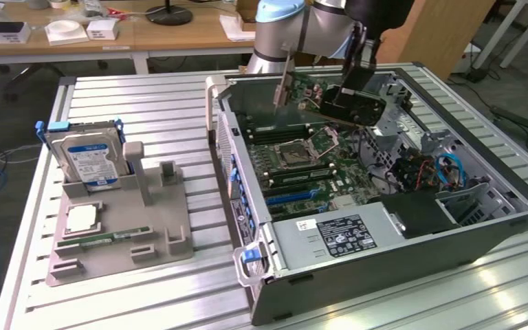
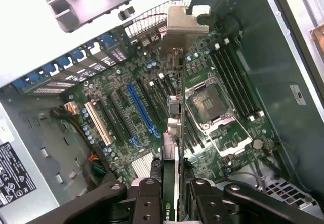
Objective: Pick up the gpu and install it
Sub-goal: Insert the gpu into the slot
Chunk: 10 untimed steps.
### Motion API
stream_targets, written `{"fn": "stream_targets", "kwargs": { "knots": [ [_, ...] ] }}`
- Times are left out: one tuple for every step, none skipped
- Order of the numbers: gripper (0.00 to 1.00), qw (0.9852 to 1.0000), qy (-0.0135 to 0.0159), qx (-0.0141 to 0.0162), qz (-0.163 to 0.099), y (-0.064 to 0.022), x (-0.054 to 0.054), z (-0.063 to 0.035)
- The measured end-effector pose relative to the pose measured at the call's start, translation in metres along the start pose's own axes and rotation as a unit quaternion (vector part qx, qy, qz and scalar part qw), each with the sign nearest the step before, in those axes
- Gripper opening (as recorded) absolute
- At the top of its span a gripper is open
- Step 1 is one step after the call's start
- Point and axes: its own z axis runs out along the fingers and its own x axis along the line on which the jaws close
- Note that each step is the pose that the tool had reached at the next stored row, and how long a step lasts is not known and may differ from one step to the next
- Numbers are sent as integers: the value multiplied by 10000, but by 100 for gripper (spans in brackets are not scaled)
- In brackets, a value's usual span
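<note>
The gpu [image 1: 304, 90] hangs in the air above the open computer case [image 1: 484, 227], clear of the motherboard [image 1: 312, 173] below it. The gripper [image 1: 330, 103] is partly closed and pinches the card by one end, one finger on each flat face. The card stands on edge, and its pale metal bracket [image 1: 285, 81] is at the end away from the gripper, toward the case's rear wall. In the wrist view the gpu [image 2: 173, 128] shows edge-on between the two black fingers [image 2: 148, 204]. It sits over the row of slots between the long blue slot [image 2: 142, 110] and the processor socket [image 2: 210, 102]. Out on the worktop [image 1: 135, 103], a hard drive [image 1: 85, 158] stands upright in a grey holder [image 1: 154, 234], at the exterior view's left of the case.
</note>
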Motion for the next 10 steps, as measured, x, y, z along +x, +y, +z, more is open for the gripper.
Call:
{"fn": "stream_targets", "kwargs": {
  "knots": [
    [26, 10000, 1, -2, -67, 0, 0, 1],
    [26, 9999, 1, -2, -132, 0, 0, 1],
    [26, 9998, 1, -3, -193, 0, 0, 2],
    [26, 9997, 1, -2, -254, 0, 0, 2],
    [26, 9995, 0, 0, -321, -1, 0, 3],
    [26, 9992, -1, 4, -389, -1, 0, 4],
    [26, 9990, -4, 9, -458, -1, 0, 5],
    [26, 9986, -7, 17, -526, -1, 0, 6],
    [26, 9982, -16, 33, -593, 0, 0, 9],
    [26, 9978, -27, 56, -662, -1, 0, 10]
  ]
}}
